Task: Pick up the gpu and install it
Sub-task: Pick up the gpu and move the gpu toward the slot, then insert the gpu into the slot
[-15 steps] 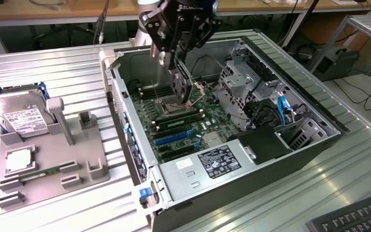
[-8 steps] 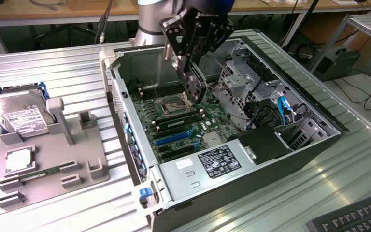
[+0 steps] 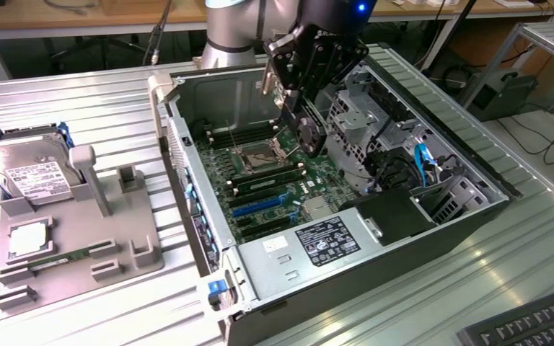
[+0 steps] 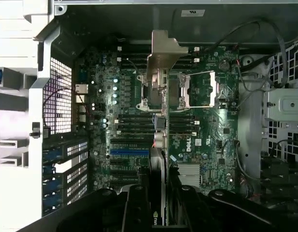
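My gripper (image 3: 306, 101) hangs over the open computer case (image 3: 176, 137) and is shut on the gpu (image 3: 311, 133). The card is a dark board held on edge, with its pale metal bracket toward the case's rear wall. In the wrist view the gpu (image 4: 158, 159) runs as a thin edge-on strip from between my dark fingers (image 4: 139, 208) out to its bracket (image 4: 161, 53), above the green motherboard (image 4: 206, 140). The card is clear of the board, over the processor socket (image 3: 257, 155). The blue expansion slot (image 3: 257, 207) (image 4: 129, 151) lies toward the case's near end.
A grey fixture tray (image 3: 75, 238) on the exterior view's left carries a silver hard drive (image 3: 32, 173), a processor chip (image 3: 27, 241) and a green memory stick (image 3: 66, 257). A power supply (image 3: 320, 241), drive cage and cables crowd the case's near end. A keyboard (image 3: 537, 324) sits at the lower right.
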Motion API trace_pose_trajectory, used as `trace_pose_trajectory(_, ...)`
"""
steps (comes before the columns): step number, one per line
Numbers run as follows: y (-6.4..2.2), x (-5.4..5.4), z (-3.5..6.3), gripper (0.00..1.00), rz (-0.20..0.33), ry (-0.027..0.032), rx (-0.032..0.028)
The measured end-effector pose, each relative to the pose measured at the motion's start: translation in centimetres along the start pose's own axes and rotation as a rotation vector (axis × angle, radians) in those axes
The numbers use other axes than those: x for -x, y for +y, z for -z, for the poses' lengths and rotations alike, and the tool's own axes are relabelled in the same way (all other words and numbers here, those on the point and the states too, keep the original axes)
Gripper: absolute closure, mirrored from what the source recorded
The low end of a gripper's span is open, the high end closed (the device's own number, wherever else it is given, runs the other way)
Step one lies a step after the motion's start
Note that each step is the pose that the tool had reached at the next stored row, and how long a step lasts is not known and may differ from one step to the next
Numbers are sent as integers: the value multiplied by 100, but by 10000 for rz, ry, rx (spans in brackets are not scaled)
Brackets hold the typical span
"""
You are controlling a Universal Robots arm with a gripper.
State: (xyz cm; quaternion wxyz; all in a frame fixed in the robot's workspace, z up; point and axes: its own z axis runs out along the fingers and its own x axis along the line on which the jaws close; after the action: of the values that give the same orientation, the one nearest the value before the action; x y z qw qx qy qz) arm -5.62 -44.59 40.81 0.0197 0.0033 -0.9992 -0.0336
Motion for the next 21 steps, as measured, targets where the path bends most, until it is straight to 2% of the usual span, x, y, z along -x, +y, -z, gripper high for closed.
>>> trace_pose_trajectory(16,0,0,-1,74,5,1,2)
trace_pose_trajectory(17,0,0,-1,74,148,11,-1)
trace_pose_trajectory(21,-1,1,-13,74,1392,95,-48)
